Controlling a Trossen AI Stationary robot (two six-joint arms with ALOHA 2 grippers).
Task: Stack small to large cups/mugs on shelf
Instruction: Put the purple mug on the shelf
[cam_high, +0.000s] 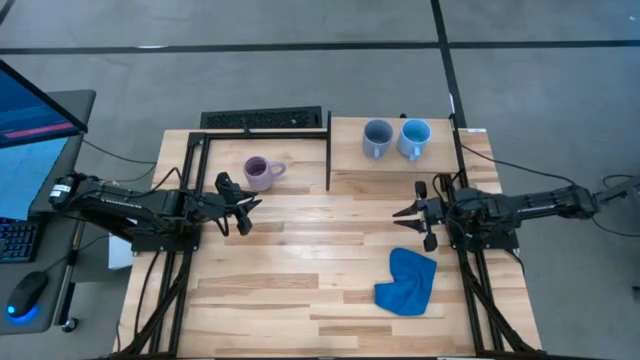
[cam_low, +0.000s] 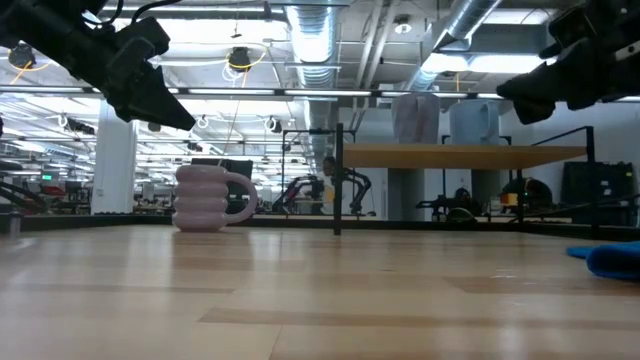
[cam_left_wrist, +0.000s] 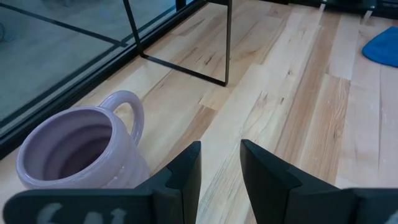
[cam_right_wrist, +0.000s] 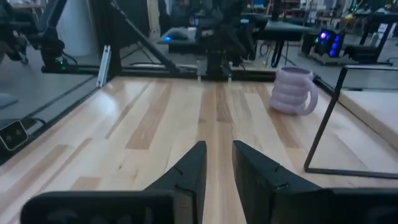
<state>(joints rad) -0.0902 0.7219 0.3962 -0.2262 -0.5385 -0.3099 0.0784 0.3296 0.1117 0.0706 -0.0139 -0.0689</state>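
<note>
A ribbed, rounded lilac mug (cam_high: 259, 173) of glazed ceramic stands upright and empty on the striped plank tabletop (cam_high: 300, 290), its loop handle turned toward the shelf (cam_high: 350, 150), a smooth pale wood panel raised on thin black metal legs. On that shelf a slate grey-blue mug (cam_high: 377, 139) and a light sky blue mug (cam_high: 414, 139) stand side by side, nearly touching, both upright with nothing visible inside. The left gripper (cam_high: 246, 214) hovers just beside the lilac mug with its dark fingers a narrow gap apart and holding nothing, while the right gripper (cam_high: 408, 215) hangs well apart from the mugs, fingers likewise narrowly parted and empty, near a soft, crumpled blue cloth (cam_high: 406, 282).
</note>
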